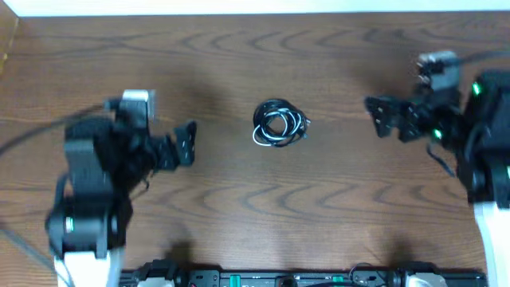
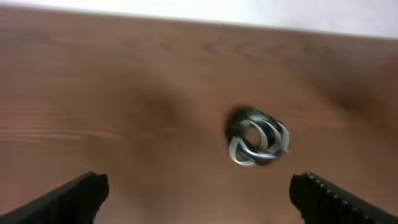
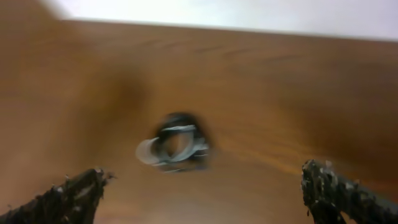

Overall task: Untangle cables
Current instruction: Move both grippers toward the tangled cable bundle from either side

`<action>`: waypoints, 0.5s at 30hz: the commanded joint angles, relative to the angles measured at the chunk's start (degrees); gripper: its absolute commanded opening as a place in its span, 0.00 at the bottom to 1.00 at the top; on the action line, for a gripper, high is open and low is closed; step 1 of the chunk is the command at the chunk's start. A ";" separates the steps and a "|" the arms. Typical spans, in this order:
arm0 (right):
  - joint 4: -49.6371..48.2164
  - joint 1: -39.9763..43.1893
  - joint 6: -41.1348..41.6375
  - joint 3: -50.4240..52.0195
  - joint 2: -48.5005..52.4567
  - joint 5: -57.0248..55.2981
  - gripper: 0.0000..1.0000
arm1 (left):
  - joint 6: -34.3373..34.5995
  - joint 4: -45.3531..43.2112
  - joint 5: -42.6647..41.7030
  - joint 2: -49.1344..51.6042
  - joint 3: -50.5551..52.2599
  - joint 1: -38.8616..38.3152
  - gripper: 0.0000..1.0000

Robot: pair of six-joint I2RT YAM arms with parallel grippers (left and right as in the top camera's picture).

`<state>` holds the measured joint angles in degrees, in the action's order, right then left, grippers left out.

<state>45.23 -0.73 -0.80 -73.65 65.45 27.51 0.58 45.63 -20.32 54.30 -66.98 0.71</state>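
The fingers [image 2: 78,198] of the left gripper [image 1: 190,142] stood wide apart with nothing between them, and the fingers [image 3: 74,196] of the right gripper [image 1: 374,118] were spread just as wide and equally empty. Both grippers pointed inward across the wooden table [image 1: 239,64], one at the left and one at the right, each well apart from what lay between them.

In the middle of the table lay the cables [image 1: 279,124], wound into one small, tight bundle. One white cable [image 2: 245,149] could be counted, looping through the coil. The black cables [image 2: 249,118] were wrapped over and under it so closely that their number could not be told. The bundle touched neither gripper. In both wrist views it appeared blurred, lying on the bare wood beyond the open fingertips.

There were two arms: the left arm [image 1: 88,191] at the near left and the right arm [image 1: 478,151] at the right edge. Two small green lights [image 1: 478,88] glowed on the right arm. A dark strip of equipment [image 1: 279,279] ran along the near edge of the table, and its markings were too small to read. A pale band [image 1: 239,6] bordered the far edge.
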 commanded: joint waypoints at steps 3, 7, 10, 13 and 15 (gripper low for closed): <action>-3.67 -1.22 1.97 -1.44 11.47 28.02 0.99 | 1.66 -0.46 -14.16 11.61 -2.91 0.22 0.99; -2.64 -4.42 9.73 -1.44 17.62 17.88 0.99 | 5.38 0.04 -14.21 17.86 -2.93 0.07 0.99; -0.76 -8.57 13.33 -1.81 21.11 7.80 0.99 | 7.78 2.75 -13.60 22.38 -3.91 0.07 0.99; 3.63 -12.87 15.58 -5.33 25.03 -0.52 0.99 | 7.89 8.94 -10.60 27.04 -7.41 0.07 0.99; 8.26 -14.78 15.54 -9.97 28.57 -3.82 0.99 | 7.80 13.99 -7.21 30.45 -10.73 -0.48 0.99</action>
<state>50.61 -12.71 11.31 -77.17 90.80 33.06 7.07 55.81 -31.40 81.19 -72.23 0.64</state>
